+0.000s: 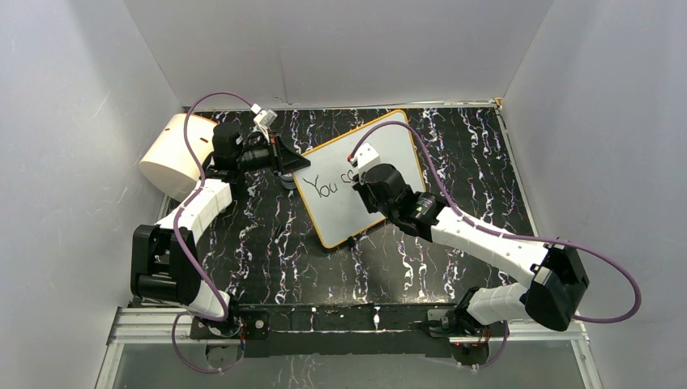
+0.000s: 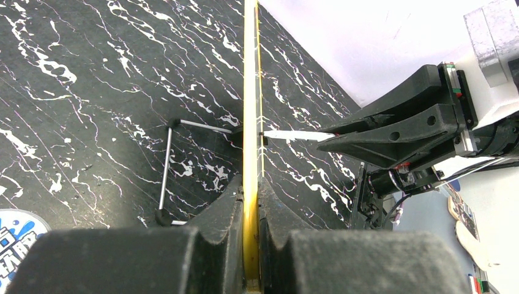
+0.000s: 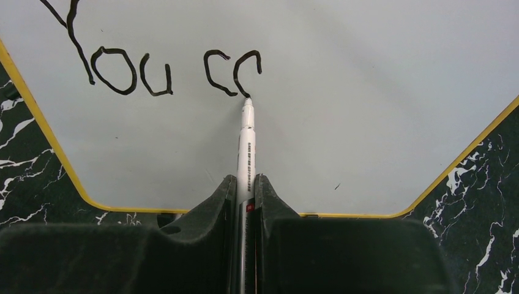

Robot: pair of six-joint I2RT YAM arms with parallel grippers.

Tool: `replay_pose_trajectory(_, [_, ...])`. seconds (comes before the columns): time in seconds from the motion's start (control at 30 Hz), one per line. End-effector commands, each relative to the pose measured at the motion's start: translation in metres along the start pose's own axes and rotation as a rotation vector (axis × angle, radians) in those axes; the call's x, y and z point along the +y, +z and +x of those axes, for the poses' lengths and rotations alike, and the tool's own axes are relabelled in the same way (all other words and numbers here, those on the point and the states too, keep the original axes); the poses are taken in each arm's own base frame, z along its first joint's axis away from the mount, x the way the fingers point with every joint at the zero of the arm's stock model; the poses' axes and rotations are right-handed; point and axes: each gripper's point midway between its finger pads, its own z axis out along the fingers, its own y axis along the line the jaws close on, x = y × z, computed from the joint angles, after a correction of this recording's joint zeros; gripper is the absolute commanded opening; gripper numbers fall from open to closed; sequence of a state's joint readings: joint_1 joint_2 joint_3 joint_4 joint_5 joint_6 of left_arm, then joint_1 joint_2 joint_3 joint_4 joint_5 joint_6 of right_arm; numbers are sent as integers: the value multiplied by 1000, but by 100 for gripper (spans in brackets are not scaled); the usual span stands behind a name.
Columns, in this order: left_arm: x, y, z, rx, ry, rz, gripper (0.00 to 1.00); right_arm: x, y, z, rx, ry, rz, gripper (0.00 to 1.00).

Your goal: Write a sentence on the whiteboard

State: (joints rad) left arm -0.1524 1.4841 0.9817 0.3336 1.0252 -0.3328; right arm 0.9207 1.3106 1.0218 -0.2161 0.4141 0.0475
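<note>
The whiteboard [image 1: 393, 146], white with an orange-yellow rim, stands at the middle of the table. Black lettering [image 1: 328, 186] on it reads "You c" and the curve of one more letter [image 3: 248, 70]. My left gripper [image 1: 290, 166] is shut on the board's left rim, which the left wrist view shows edge-on [image 2: 250, 92] between the jaws of that gripper [image 2: 250, 184]. My right gripper [image 3: 246, 180] is shut on a white marker [image 3: 246, 147]. Its tip touches the board [image 3: 367, 110] at the foot of the last curve. The marker tip also shows in the left wrist view [image 2: 294, 135].
A big cream cylinder [image 1: 172, 156] lies at the back left beside my left arm. A thin metal wire stand [image 2: 166, 165] rests on the black marbled tabletop [image 1: 267, 243] behind the board. White walls enclose the table on three sides.
</note>
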Motion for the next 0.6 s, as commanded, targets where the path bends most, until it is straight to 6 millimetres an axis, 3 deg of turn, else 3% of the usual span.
replay_pose_trajectory(0.0, [-3, 9, 40, 110, -71, 42, 0, -12, -4, -13, -57, 21, 39, 0])
replay_pose_trajectory(0.57, [-4, 9, 40, 110, -70, 45, 0, -19, 0, -40, -150, 57, 57, 0])
